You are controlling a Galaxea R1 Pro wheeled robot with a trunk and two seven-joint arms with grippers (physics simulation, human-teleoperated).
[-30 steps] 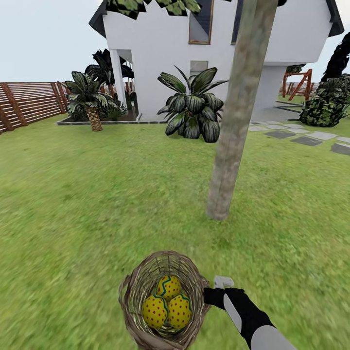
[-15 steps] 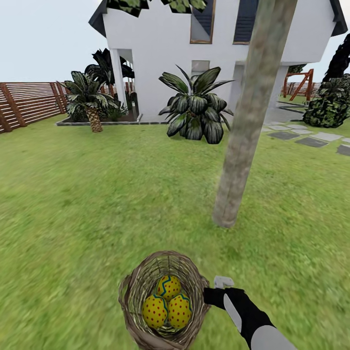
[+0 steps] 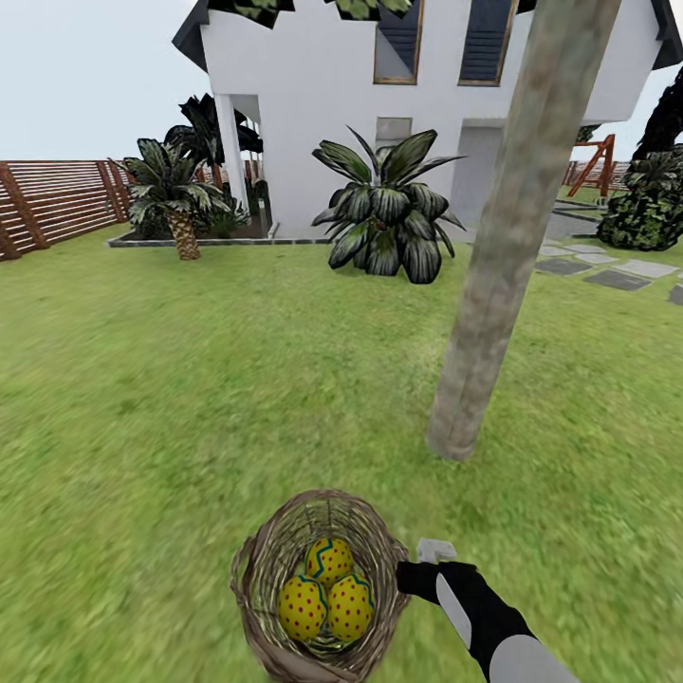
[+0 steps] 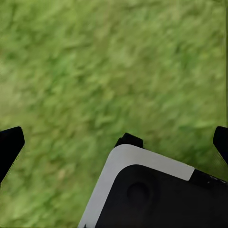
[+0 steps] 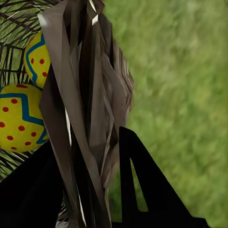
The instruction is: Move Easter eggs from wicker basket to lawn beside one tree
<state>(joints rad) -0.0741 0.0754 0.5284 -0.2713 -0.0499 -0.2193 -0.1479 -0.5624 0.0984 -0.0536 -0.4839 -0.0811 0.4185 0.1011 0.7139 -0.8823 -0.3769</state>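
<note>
In the head view, the right jaws (image 3: 410, 577) clasp the rim of the tan open-weave wicker basket (image 3: 264, 562), which holds three yellow red-dotted Easter eggs (image 3: 327, 592); the mottled grey-brown tree trunk (image 3: 493, 285) rises beyond on the bright green lawn (image 3: 190, 379). In the left wrist view, the left jaws (image 4: 114, 142) hang released above grass. In the right wrist view, the basket wall (image 5: 90, 109) runs between the jaws, eggs (image 5: 19, 116) just beyond.

tree (image 3: 512, 228): crown cut off at 12 o'clock edge
wicker basket (image 3: 285, 550): base clipped at 6 o'clock
right gripper (image 3: 410, 579): fingertips hidden behind basket rim
lawn (image 4: 104, 71): pretty blurry
</note>
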